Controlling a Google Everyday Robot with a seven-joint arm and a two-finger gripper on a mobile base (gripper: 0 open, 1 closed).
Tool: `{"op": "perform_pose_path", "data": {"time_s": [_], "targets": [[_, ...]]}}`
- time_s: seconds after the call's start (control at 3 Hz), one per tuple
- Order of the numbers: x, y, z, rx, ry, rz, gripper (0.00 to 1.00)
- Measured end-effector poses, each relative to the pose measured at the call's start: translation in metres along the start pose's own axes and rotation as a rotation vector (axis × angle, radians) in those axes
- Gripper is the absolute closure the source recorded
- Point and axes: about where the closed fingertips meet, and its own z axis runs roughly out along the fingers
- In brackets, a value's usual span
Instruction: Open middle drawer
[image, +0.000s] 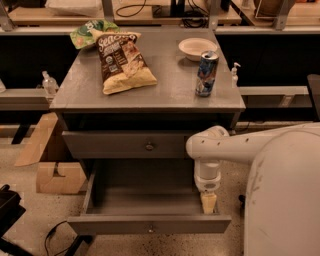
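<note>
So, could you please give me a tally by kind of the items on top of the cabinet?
Chip bags: 2, the brown bag and the green bag
Soda can: 1
Bowl: 1
Total: 4
The end effector hangs inside the open drawer, at its right end.

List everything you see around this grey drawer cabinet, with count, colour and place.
Grey wooden drawer cabinet: one, grey, centre.
Brown printed chip bag: one, brown, cabinet top left.
Crumpled green bag: one, green, behind chip bag.
Shallow white bowl: one, white, top rear right.
Blue metal can: one, blue, upright, top right.
Upper knobbed drawer: one, grey, shut.
Lower knobbed drawer: one, grey, pulled out.
Tan cardboard boxes: two, tan, floor left.
White robot arm: one, white, right of cabinet.
Cream gripper: one, cream, hanging inside lower drawer's right end.
</note>
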Motion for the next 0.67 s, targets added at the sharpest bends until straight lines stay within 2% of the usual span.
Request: {"op": "perform_pose_path", "data": {"time_s": [0.33,0.67], "targets": [[0.004,-0.021,-0.004,0.09,-0.068,0.0,0.66],[0.005,-0.043,0.002,0.198,-0.184,-0.007,0.89]]}}
